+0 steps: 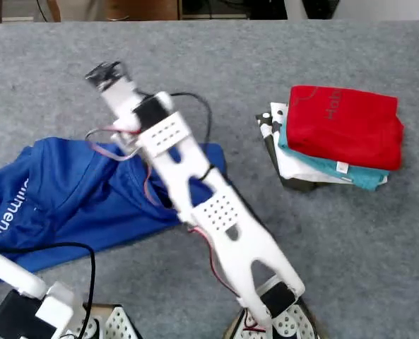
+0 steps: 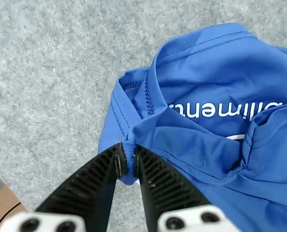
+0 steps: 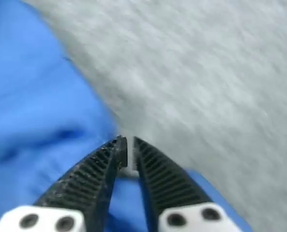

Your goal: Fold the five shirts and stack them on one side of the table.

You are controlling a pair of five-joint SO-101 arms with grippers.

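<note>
So here's where I'm at: four shirts are folded and sitting in a stack on the right side of the table, red one on top. The fifth, the blue shirt, lies rumpled and unfolded on the left side, well apart from the pile.

Left gripper is clamped on a tiny bit of the blue shirt's edge, near the collar end. Right gripper has its jaws drawn nearly together, with blue cloth right beside it. It's too blurry for me to say whether any fabric is actually caught in there. From overhead the right gripper looks like it's hanging over the shirt near its far edge.

My worries:
- That left pinch is really shallow, basically just the hem fold. I'd guess any firm tug pops it loose and the shirt flops back down.
- If the right side has nothing, lifting with one arm just drags the whole thing into a worse bunch instead of a clean fold.
- When it's time to carry the shirt over, a sloppy sweep could shove the stack crooked or tip the red one off.
</note>
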